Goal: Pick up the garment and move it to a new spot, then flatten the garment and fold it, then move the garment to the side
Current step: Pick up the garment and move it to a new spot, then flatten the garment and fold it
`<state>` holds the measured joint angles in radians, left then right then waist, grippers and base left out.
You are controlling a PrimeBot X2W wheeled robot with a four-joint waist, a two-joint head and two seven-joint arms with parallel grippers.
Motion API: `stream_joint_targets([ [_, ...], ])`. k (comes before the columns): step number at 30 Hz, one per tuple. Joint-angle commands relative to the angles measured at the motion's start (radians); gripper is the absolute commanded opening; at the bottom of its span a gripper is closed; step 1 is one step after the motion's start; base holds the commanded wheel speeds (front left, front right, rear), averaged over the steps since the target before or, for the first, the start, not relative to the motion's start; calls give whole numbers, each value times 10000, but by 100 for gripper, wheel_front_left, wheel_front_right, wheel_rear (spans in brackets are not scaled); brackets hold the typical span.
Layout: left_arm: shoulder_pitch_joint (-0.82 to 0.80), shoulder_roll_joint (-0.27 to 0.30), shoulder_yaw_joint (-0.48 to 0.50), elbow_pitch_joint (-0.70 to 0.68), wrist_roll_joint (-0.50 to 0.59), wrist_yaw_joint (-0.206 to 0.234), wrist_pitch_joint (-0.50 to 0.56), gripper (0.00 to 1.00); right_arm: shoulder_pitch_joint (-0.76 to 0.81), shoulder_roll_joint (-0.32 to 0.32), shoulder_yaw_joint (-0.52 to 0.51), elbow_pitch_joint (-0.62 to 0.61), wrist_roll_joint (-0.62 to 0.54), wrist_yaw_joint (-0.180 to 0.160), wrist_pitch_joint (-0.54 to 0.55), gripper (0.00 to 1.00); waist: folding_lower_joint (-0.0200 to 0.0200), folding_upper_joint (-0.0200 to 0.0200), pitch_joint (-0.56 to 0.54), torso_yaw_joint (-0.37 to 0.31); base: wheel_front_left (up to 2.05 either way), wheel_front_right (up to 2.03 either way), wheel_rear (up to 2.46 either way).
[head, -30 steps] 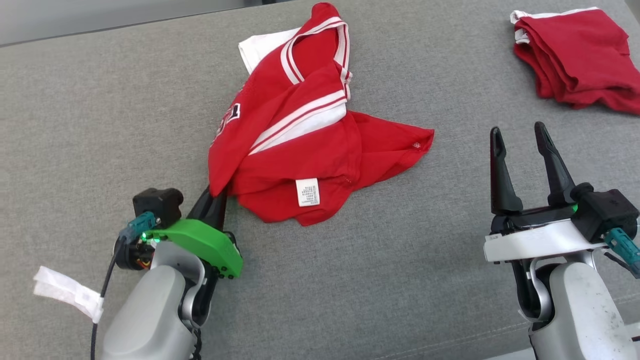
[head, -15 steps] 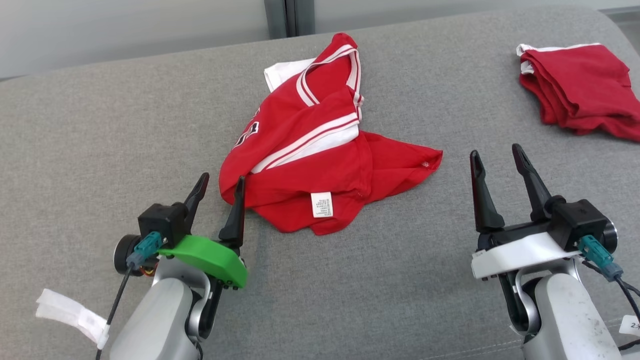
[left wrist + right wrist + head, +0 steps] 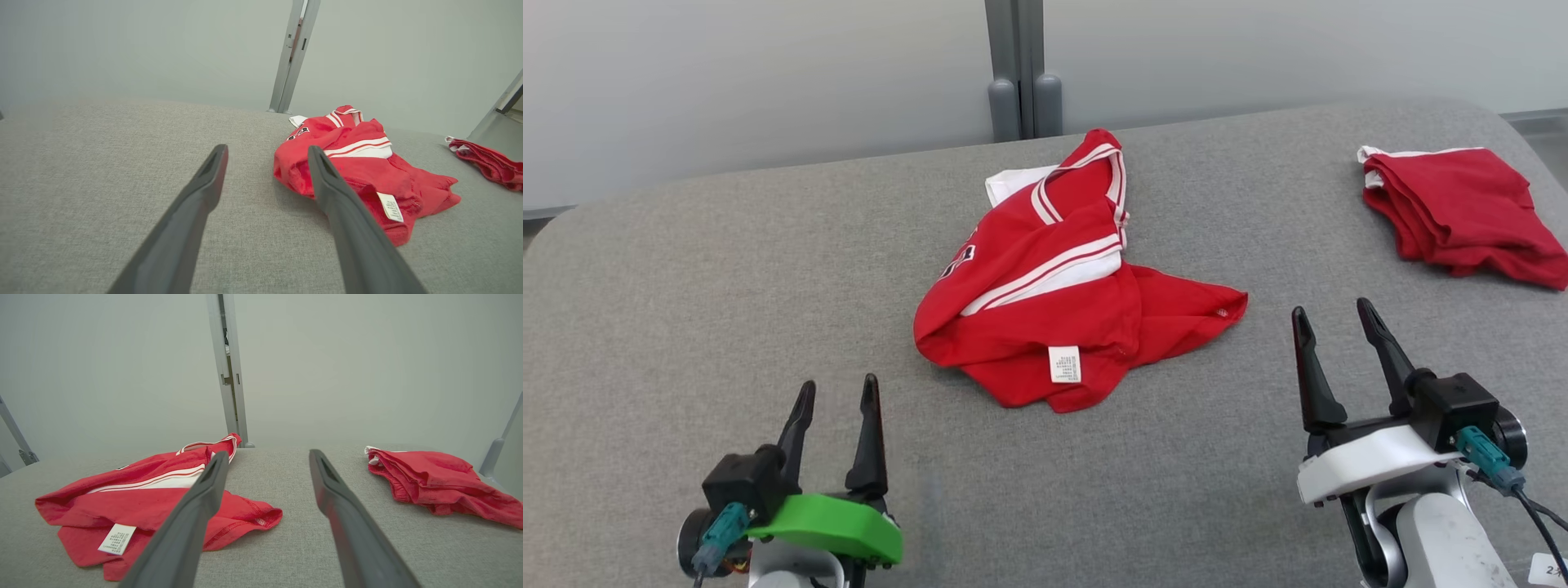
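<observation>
Fabric in a heap: your red garment with white-striped trim (image 3: 1045, 286) lies crumpled near the middle of the grey woven cushion surface (image 3: 727, 286). A small white care label (image 3: 1064, 364) shows at its near edge, and one red corner is spread flat toward your right. Neither gripper touches it. Your left gripper on the green mount (image 3: 840, 381) sits low at the near left, apart from the garment's near-left edge. Its two dark fingers are spread wide with nothing between them. Your right gripper on the white mount (image 3: 1330, 307) stands well to the right of the garment, fingers likewise wide apart and empty, pointing up the cushion. Farther off, at the far right of the cushion, you see a second red cloth with a white edge (image 3: 1462, 212) lying folded in a loose stack. Behind the cushion stand a pale wall (image 3: 768, 82) and a grey vertical post (image 3: 1017, 73).
</observation>
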<state>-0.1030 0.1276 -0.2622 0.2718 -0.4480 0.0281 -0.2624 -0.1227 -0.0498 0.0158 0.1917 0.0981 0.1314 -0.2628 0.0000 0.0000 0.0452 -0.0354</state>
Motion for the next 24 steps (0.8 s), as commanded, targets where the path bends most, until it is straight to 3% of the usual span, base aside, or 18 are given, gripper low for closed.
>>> stream_joint_targets([
  [1,315,-98,178,-124,117,65,-31,100,186,-13,-7,20,99,-16,-27,100,0,0,-124,107,0,0,0],
  [7,932,-412,902,-508,573,181,-31,100,320,-16,-54,104,413,-16,-27,100,0,0,-153,202,0,0,0],
  [24,1193,-733,1606,-502,1209,-260,-32,100,325,-14,104,369,548,-16,-27,100,0,0,-158,270,0,0,0],
])
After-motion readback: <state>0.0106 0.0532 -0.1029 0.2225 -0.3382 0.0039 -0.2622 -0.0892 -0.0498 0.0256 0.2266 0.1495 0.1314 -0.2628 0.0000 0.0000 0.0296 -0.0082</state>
